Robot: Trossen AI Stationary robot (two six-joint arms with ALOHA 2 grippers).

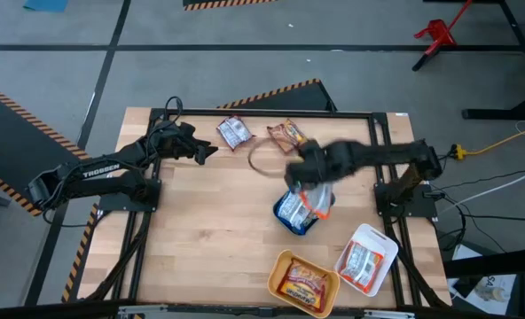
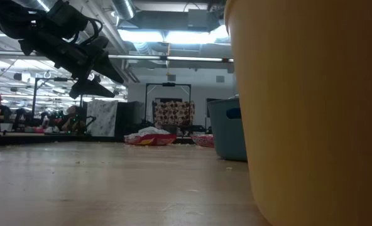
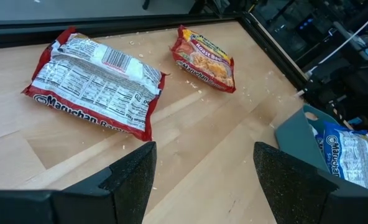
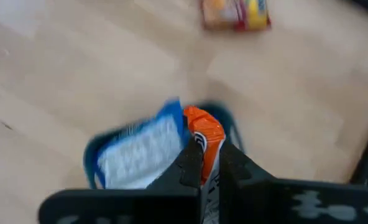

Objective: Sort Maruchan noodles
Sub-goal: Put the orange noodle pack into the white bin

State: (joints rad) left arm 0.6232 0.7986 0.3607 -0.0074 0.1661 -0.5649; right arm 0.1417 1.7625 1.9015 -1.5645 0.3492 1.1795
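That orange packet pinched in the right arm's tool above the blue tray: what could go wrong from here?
Three things, possibly:
1. The right tool grips the orange packet only by a thin edge, so it might slip out early.
2. It hangs over the teal tray, which already holds a blue-and-white packet; released here, the colours would mix.
3. The left tool waits open near the red-and-white packet; the arms are well apart and might bump only if they came closer.

The right gripper (image 4: 204, 163) is pinching an orange packet (image 4: 206, 134) between its dark fingers (image 4: 187, 165), above a teal tray (image 4: 96, 154) holding a blue-and-white packet (image 4: 143, 149). Another orange-yellow packet (image 4: 235, 14) is lying farther off on the wooden worktop (image 4: 78, 68).
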